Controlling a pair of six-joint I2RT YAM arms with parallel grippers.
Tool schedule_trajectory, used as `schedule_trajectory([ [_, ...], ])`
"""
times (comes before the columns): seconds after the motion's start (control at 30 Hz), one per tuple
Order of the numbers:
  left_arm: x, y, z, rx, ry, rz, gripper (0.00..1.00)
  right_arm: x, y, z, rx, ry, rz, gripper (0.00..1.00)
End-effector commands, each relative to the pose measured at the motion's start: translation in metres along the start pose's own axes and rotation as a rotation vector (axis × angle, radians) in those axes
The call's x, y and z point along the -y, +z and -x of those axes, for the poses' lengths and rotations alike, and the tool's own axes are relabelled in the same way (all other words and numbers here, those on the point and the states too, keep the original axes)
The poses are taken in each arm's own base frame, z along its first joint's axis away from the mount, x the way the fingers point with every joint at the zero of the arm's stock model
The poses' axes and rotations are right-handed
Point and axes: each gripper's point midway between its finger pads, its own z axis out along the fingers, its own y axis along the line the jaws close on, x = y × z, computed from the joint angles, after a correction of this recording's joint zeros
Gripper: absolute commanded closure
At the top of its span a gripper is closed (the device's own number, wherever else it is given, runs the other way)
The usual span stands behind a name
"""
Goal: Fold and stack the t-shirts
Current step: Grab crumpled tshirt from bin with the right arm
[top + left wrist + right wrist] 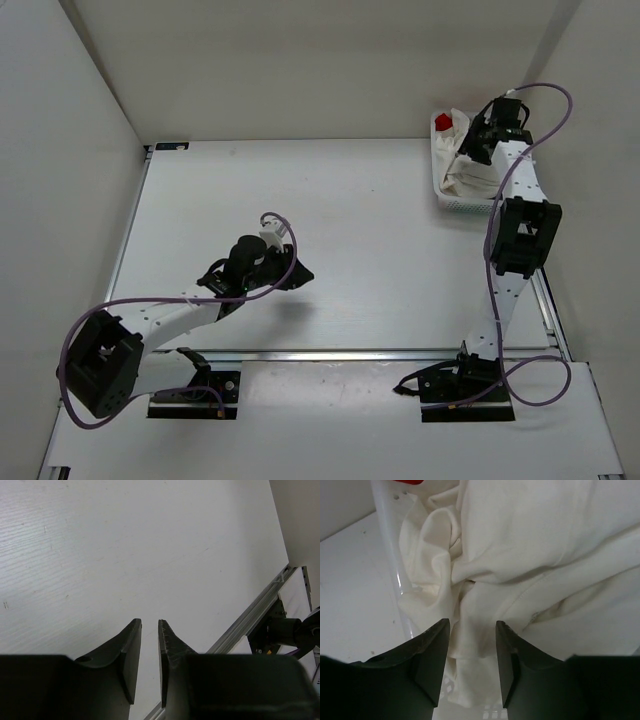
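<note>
White arms point(175, 317), blk joints point(100, 365), purple cables point(545, 86), blk fingers point(131, 655).

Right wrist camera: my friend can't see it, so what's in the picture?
A crumpled white t-shirt fills most of the picture, heaped in a white plastic basket whose wall shows at left. The right arm's two dark fingers stand apart at the bottom, cloth showing between them. A sliver of red cloth peeks in at the top edge.

Count: 2 arms, left arm point(170, 318) and right arm point(520, 180). 1 basket point(458, 206), far right corner of tabletop point(350, 200). 2 shirts visible, both in the basket: 1 white shirt point(472, 178), 1 red shirt point(443, 122).
</note>
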Motion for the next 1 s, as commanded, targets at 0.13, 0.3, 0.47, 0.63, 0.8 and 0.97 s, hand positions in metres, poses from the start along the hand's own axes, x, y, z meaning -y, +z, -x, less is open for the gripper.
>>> schedule_trajectory([
  [0.13,-0.004,0.001,-0.002,-0.002,-0.009,-0.004,0.68,0.003,-0.006,-0.007,-0.026,-0.017,-0.096,0.59],
  [0.3,-0.008,0.003,-0.002,-0.005,-0.016,0.007,0.68,0.009,-0.017,-0.011,0.028,-0.079,-0.212,0.59],
  [0.47,-0.008,0.003,-0.002,-0.006,-0.018,0.005,0.68,0.016,-0.012,-0.015,-0.010,-0.086,-0.242,0.59],
  [0.63,-0.010,0.003,-0.003,-0.008,-0.028,0.014,0.69,0.007,-0.019,0.005,0.043,-0.084,-0.250,1.00],
  [0.8,-0.008,0.002,0.000,0.001,-0.029,0.003,0.68,-0.006,-0.040,0.025,0.095,-0.068,-0.193,0.93],
  [0.97,-0.009,0.000,0.002,0.009,-0.037,0.004,0.68,0.004,-0.030,-0.002,0.029,-0.081,-0.210,0.80],
])
